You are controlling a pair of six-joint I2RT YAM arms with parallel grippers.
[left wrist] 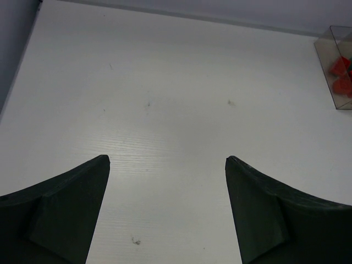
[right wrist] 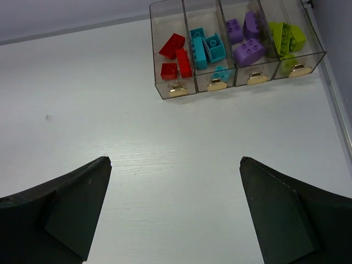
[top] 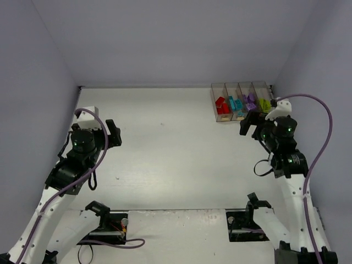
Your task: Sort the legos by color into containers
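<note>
The four joined clear bins [top: 214,88] stand at the far right of the table; the right wrist view shows them too [right wrist: 155,55]. Red legos [right wrist: 175,54] lie in the leftmost bin, teal legos [right wrist: 205,48] in the second, purple legos [right wrist: 246,45] in the third, lime green legos [right wrist: 286,36] in the rightmost. My right gripper [right wrist: 175,159] is open and empty, hovering over bare table just in front of the bins [top: 250,124]. My left gripper [left wrist: 166,158] is open and empty above the table's left side [top: 114,133]. The red bin's edge [left wrist: 325,60] shows in the left wrist view.
Grey walls enclose the table on the left, back and right. The bins sit close to the right wall. Two black fixtures [top: 104,223] [top: 250,220] with cables sit at the near edge by the arm bases.
</note>
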